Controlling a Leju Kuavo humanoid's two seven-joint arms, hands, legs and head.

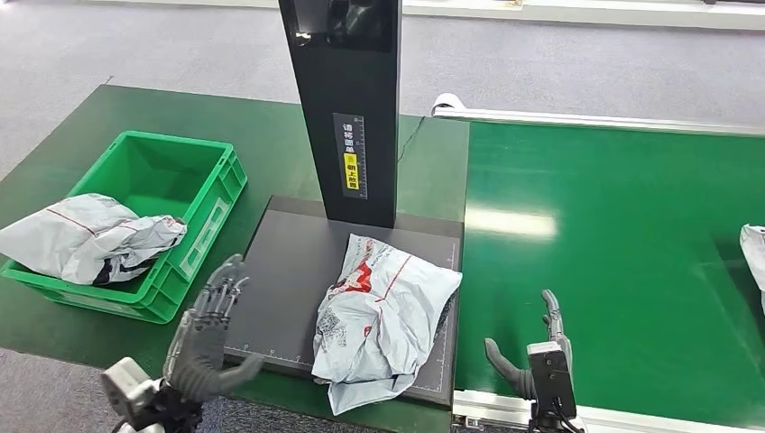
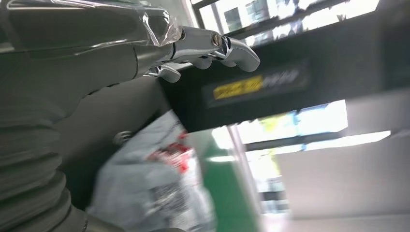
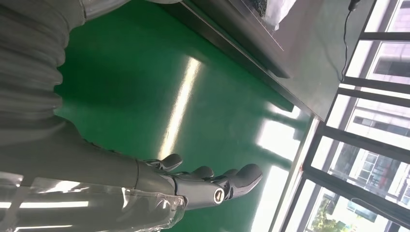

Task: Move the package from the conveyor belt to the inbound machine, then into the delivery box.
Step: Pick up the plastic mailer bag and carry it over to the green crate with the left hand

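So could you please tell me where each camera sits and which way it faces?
Head view: high on the body, looking down at the package on the machine, crate, belt; left hand and right hand show.
Left wrist view: behind the left hand, facing package and machine.
Right wrist view: behind the right hand, over the belt.
Head and left wrist share the package.

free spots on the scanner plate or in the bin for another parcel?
Bare plate left of the package, beside the left robot hand. Green bin is free at its far end; a grey bag crowds its near end.
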